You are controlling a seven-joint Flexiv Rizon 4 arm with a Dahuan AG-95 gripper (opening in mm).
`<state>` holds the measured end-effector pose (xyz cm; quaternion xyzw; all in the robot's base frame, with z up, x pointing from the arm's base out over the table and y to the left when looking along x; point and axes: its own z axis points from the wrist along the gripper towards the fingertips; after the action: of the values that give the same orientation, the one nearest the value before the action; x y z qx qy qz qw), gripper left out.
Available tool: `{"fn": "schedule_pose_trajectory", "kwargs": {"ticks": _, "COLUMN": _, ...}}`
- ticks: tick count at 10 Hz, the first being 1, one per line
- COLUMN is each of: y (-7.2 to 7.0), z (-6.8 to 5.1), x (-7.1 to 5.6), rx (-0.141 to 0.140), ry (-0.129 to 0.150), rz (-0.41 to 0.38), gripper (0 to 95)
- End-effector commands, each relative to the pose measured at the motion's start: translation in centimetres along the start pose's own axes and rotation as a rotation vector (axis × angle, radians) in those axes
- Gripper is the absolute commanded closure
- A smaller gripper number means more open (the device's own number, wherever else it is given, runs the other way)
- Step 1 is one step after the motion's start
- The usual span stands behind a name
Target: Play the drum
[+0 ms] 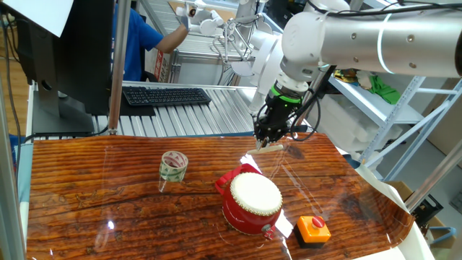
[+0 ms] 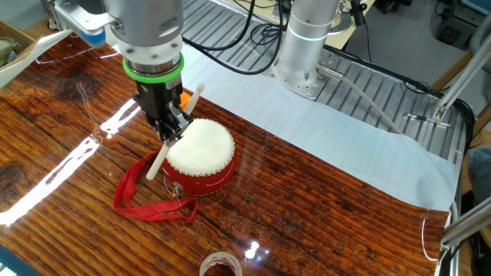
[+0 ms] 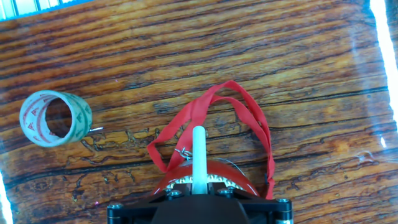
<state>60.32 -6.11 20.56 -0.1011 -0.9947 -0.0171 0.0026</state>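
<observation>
Gripper (image 2: pixel 170 126) clamped on a pale drumstick (image 2: pixel 175 130), raised above the near rim of the drum (image 2: pixel 199 153) sitting mid-table on its red strap (image 2: pixel 138 192); stick grasped and positioned, strikes on the skin seemingly yet to land.

1. Your drum (image 1: pixel 250 201) is a small squat red barrel with a round cream-white skin (image 2: pixel 198 144) and a studded rim.
2. It's sitting upright on the wood-grain table, skin facing up.
3. A red ribbon strap (image 3: pixel 211 115) hangs off its side and lies looped flat on the tabletop beside it.
</observation>
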Motion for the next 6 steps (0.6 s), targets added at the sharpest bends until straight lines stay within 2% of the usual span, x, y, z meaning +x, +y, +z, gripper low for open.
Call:
{"fn": "schedule_pose_trajectory", "kwargs": {"ticks": 1, "y": 0.2, "z": 0.1, "x": 0.2, "rx": -0.01, "ry": 0.018, "rz": 0.012, "gripper": 95.0}}
{"fn": "schedule_pose_trajectory", "kwargs": {"ticks": 4, "y": 0.0, "z": 1.0, "x": 0.4, "rx": -0.002, "ry": 0.004, "rz": -0.01, "gripper": 95.0}}
{"fn": "schedule_pose_trajectory", "kwargs": {"ticks": 5, "y": -0.7, "z": 1.6, "x": 0.5, "rx": -0.002, "ry": 0.001, "rz": -0.013, "gripper": 95.0}}
{"fn": "schedule_pose_trajectory", "kwargs": {"ticks": 6, "y": -1.8, "z": 2.4, "x": 0.6, "rx": -0.019, "ry": 0.01, "rz": -0.014, "gripper": 95.0}}
